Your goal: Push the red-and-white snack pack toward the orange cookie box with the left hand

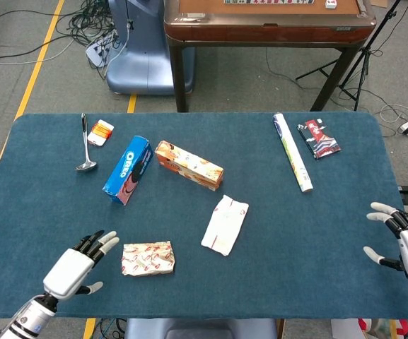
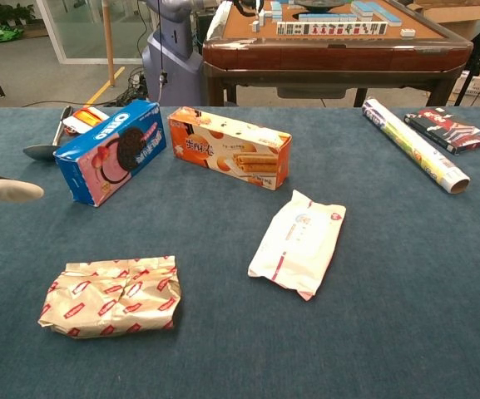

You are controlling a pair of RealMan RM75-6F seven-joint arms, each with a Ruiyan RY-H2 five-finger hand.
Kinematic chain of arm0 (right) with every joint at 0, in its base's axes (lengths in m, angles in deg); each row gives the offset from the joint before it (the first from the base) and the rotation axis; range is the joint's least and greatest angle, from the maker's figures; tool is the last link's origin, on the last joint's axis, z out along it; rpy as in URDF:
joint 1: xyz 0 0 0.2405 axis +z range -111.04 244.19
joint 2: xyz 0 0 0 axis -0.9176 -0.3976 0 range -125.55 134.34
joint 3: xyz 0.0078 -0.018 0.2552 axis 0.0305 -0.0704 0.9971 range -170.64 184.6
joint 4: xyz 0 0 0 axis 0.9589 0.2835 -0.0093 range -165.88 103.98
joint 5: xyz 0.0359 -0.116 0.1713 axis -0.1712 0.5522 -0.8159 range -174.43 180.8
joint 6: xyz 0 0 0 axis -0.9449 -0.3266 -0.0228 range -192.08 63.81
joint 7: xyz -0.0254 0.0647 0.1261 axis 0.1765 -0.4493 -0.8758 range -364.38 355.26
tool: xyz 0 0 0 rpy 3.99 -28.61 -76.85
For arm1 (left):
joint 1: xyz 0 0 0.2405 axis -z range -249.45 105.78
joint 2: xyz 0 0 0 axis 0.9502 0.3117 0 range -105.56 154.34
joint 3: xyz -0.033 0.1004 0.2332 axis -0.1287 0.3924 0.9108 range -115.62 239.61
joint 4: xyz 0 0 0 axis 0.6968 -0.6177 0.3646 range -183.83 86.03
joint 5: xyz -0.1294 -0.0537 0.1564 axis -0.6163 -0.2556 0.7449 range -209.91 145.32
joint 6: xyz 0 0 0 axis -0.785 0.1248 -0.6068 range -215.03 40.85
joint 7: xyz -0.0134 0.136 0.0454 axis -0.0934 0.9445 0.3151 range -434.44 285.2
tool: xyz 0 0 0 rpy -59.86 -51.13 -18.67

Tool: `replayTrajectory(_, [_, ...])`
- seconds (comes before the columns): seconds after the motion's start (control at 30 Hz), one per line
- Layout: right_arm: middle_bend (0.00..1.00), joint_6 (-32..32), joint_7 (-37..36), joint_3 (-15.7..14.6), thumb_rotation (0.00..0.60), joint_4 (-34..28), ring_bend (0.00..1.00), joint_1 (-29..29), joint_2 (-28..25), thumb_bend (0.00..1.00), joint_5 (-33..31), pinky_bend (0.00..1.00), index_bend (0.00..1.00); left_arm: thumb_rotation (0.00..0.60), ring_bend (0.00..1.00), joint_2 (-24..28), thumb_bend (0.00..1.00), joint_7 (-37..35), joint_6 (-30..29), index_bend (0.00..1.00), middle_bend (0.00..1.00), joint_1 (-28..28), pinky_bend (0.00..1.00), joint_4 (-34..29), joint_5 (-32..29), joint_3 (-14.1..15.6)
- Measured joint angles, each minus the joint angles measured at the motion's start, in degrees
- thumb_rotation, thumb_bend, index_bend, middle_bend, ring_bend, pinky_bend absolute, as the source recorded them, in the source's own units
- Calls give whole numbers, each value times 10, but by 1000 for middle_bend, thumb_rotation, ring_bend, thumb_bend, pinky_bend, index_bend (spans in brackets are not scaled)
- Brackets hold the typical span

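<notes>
- Hovering just left of the snack pack (image 1: 148,258), my left hand (image 1: 76,268) is empty, fingers spread — not touching.
- Pushing off-centre could spin it away from the cookie box (image 1: 189,165) — toward the white packet.

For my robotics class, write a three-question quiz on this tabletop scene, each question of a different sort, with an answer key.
1. True or false: the robot's left hand grips the crumpled red-and-white snack pack.
2. Which lies nearest the orange rectangular cookie box? A) the metal ladle B) the blue cookie box C) the long white roll
3. Fill in: the right hand is at the table's ____ edge, holding nothing.

Key
1. False: the left hand is open beside the snack pack; contact cannot be confirmed.
2. B
3. right
</notes>
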Motion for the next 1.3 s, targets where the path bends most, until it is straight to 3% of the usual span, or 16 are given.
replayTrajectory(0.3, [249, -9, -13, 1, 600, 0, 230, -6, -6, 75, 0, 290, 348, 600, 0, -47, 0, 49, 51, 0, 0, 25, 95, -21, -11, -3])
replayTrajectory(0.57, [249, -14, -22, 3, 600, 1, 230, -9, -9, 76, 1, 290, 348, 600, 0, -93, 0, 93, 65, 0, 0, 33, 89, -4, -36, -16])
replayTrajectory(0.9, [249, -21, -32, 4, 600, 2, 230, -13, -13, 76, 2, 290, 348, 600, 0, -128, 0, 171, 94, 0, 0, 44, 49, 20, -95, -33])
replayTrajectory(1.3, [249, -24, -39, 5, 600, 4, 231, -15, -15, 76, 4, 311, 348, 600, 0, -154, 0, 208, 125, 0, 0, 69, 45, 27, -159, -50])
